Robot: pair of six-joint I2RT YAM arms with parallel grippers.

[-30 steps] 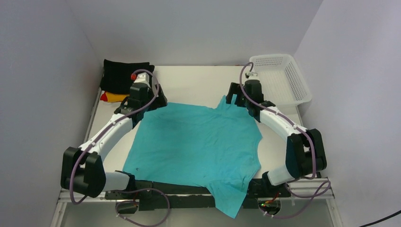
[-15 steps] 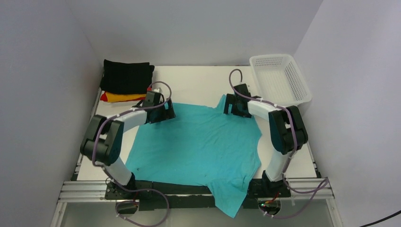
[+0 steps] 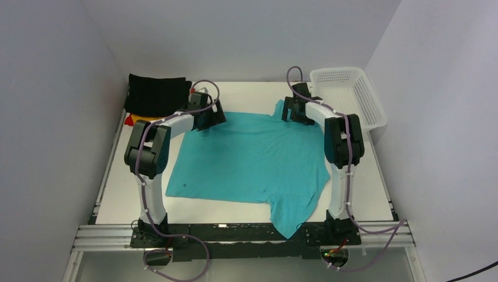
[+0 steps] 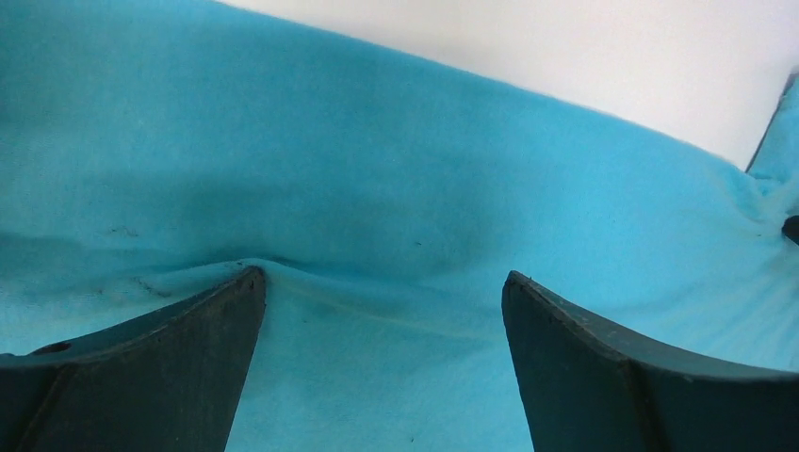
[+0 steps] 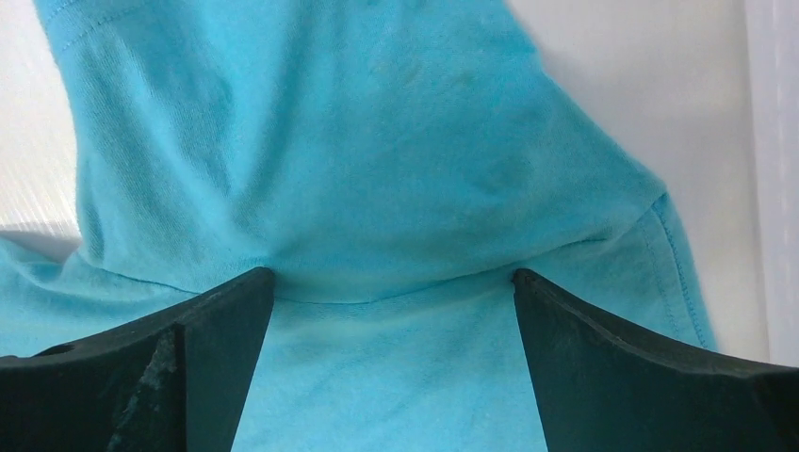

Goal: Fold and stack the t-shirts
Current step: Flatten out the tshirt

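The teal t-shirt (image 3: 252,158) lies spread flat on the white table, one sleeve hanging over the near edge. My left gripper (image 3: 212,116) is at its far left corner. In the left wrist view the gripper (image 4: 382,278) is open, its fingertips (image 4: 247,282) resting on the teal cloth (image 4: 377,169). My right gripper (image 3: 292,111) is at the shirt's far right corner. In the right wrist view it (image 5: 394,275) is open over a bunched sleeve (image 5: 377,141). A folded black shirt (image 3: 157,94) lies on yellow-orange (image 3: 136,120) and red ones at the far left.
The white mesh basket (image 3: 352,97) stands at the far right corner; its wall shows at the right edge of the right wrist view (image 5: 777,141). Bare white table (image 4: 565,56) lies beyond the shirt's far edge. Grey walls enclose the table.
Both arms have reached farther back and the teal shirt has slid away from the near edge with them; less of it hangs over the front. The far edge is straighter.
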